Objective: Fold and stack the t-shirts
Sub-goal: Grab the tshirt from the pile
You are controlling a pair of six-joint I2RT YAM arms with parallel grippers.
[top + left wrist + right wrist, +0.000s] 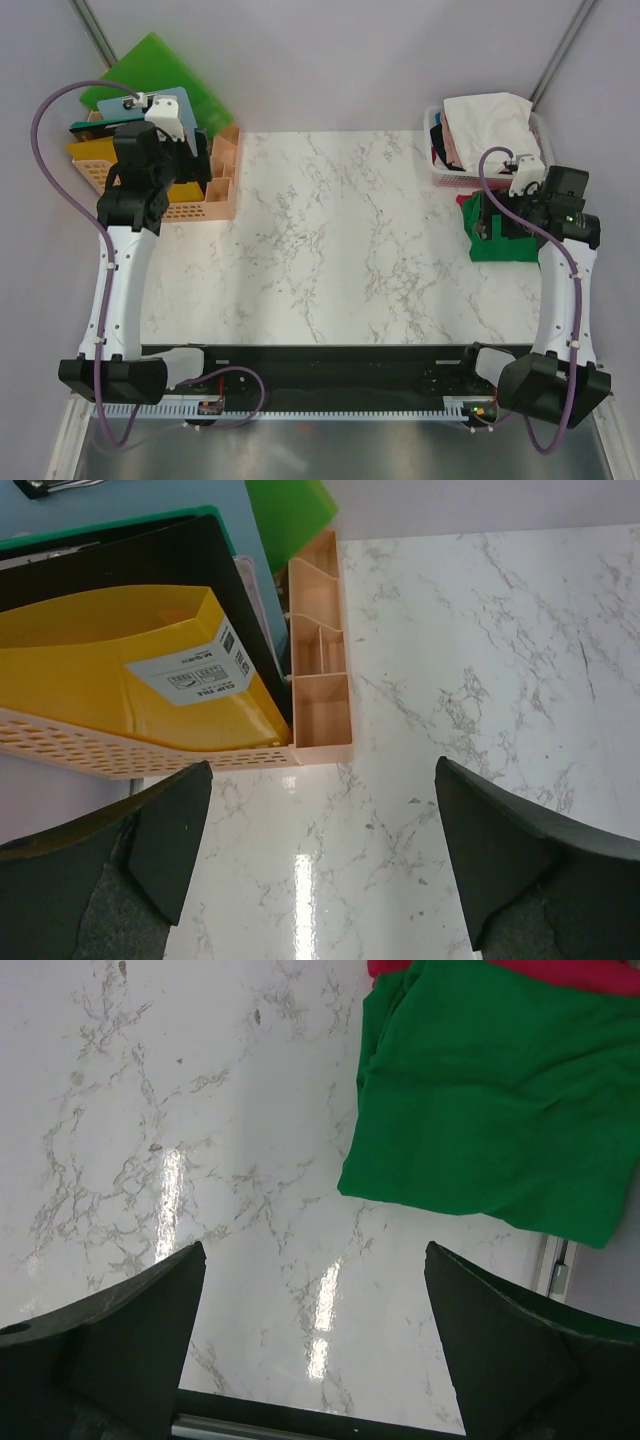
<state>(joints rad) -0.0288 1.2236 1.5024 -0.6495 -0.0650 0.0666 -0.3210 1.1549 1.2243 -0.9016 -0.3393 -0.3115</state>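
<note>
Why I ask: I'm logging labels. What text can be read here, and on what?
White label on the yellow file: several printed lines, tilted and too small to read.
Nothing else in any view bears readable text.

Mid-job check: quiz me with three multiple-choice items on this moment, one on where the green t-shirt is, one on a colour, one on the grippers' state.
1. The green t-shirt lies: A. on the table, just nearside of the basket; B. inside the basket; C. at mid-table.
2. The basket's top t-shirt is: A. black; B. blue; C. cream-white.
3. The left gripper and right gripper are: A. both shut on cloth; B. both open, empty; C. left open only.
Answers: 1 A, it lies flat on marble; 2 C, the cream-white t-shirt caps the pile; 3 B, wrist views show jaws spread, nothing between.
</note>
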